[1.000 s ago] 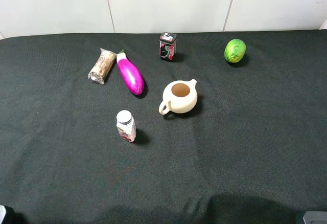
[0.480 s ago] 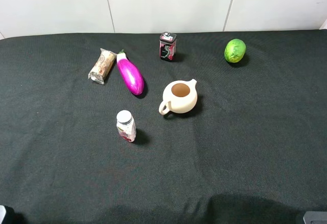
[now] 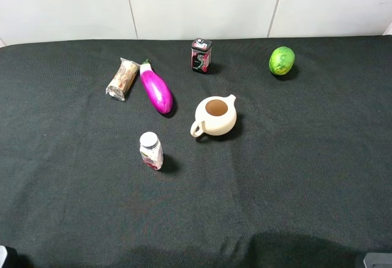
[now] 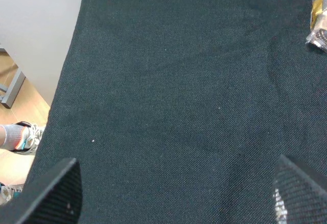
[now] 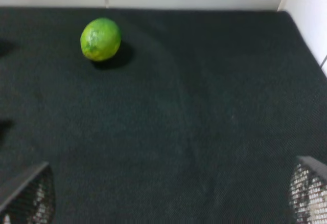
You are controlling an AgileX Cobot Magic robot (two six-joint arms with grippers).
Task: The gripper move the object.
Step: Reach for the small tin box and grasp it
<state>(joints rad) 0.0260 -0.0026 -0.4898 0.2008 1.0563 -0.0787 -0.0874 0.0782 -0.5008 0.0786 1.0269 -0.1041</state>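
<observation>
Exterior high view. The tin stands upright at the far middle of the counter, near the back edge, untouched. No arm is over the work area; only dark bits of the rig show at the two near corners. Judgement: task not begun. The reach, grasp, lift and placement are all left.
Tin: small black box with flat sides, red-pink and white print and a pale cap. It looks rigid and should be easy to pinch across its flat faces. Nearest neighbour is a cream teapot, glazed, round-bellied and lidless, standing apart from the tin. Also present: a glossy magenta eggplant, a crinkled foil packet just beside it, a dimpled green lime, and a white-capped bottle. The counter cover is black woven cloth, matte.

Left wrist view. Left pincer is spread wide, holding nothing. Its fingers are black with a meshed texture. Bare cloth lies below, and the packet shows at the frame edge. Tin not in view.

Right wrist view. Right pincer is also spread wide and empty. The lime lies ahead, well apart. Tin not in view.
</observation>
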